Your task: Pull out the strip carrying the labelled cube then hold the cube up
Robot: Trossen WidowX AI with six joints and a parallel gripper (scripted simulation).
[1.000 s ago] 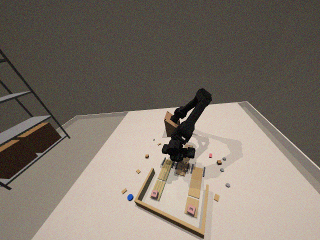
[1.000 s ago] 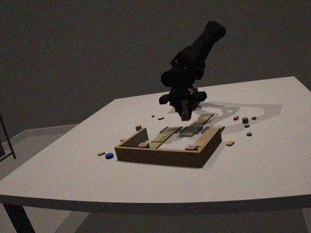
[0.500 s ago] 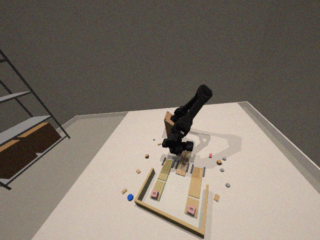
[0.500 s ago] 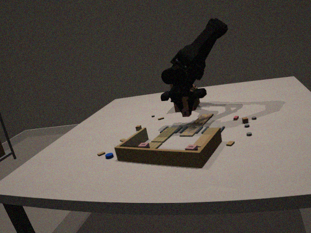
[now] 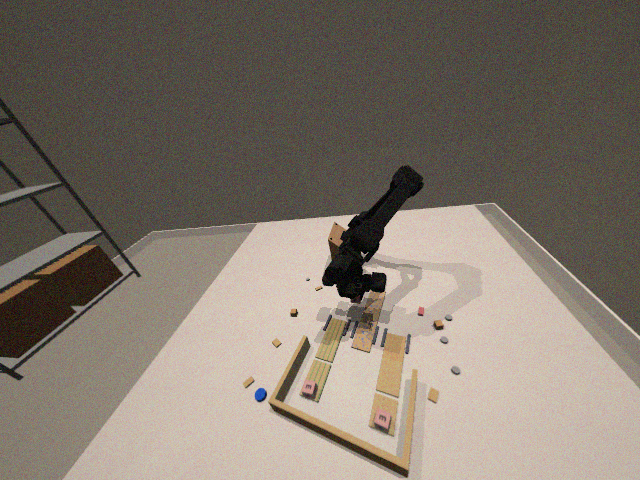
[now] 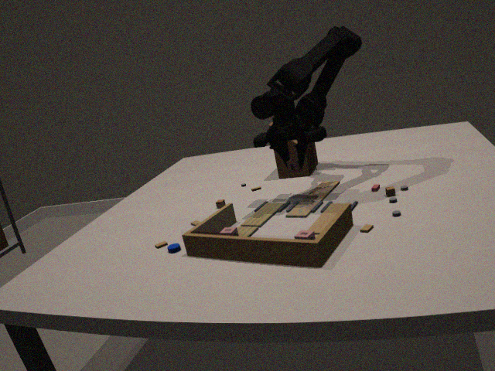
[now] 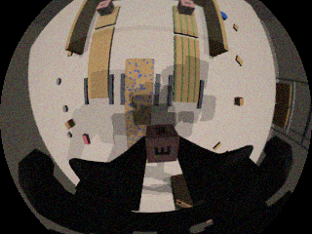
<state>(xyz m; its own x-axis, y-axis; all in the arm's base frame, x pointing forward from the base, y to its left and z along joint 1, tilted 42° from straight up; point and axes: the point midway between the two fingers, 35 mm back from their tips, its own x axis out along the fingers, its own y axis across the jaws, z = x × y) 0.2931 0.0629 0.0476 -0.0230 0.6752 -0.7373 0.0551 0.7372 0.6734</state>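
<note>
Pale tabletop (image 5: 206,413) (image 6: 240,291) (image 7: 49,58) — gripper (image 5: 356,299) (image 6: 293,165) (image 7: 160,138) partly hides the held cube (image 5: 355,298) (image 6: 293,165) (image 7: 162,144).

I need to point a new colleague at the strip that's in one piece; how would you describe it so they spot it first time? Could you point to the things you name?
Find the three-sided wooden frame (image 5: 338,435) (image 6: 255,250), open toward the robot. Between the two broken strips, mostly beyond that open side, lies the whole strip (image 5: 362,338) (image 6: 298,210) (image 7: 139,73). It alone has blue speckles; one neighbour is striped green, the other plain.
</note>
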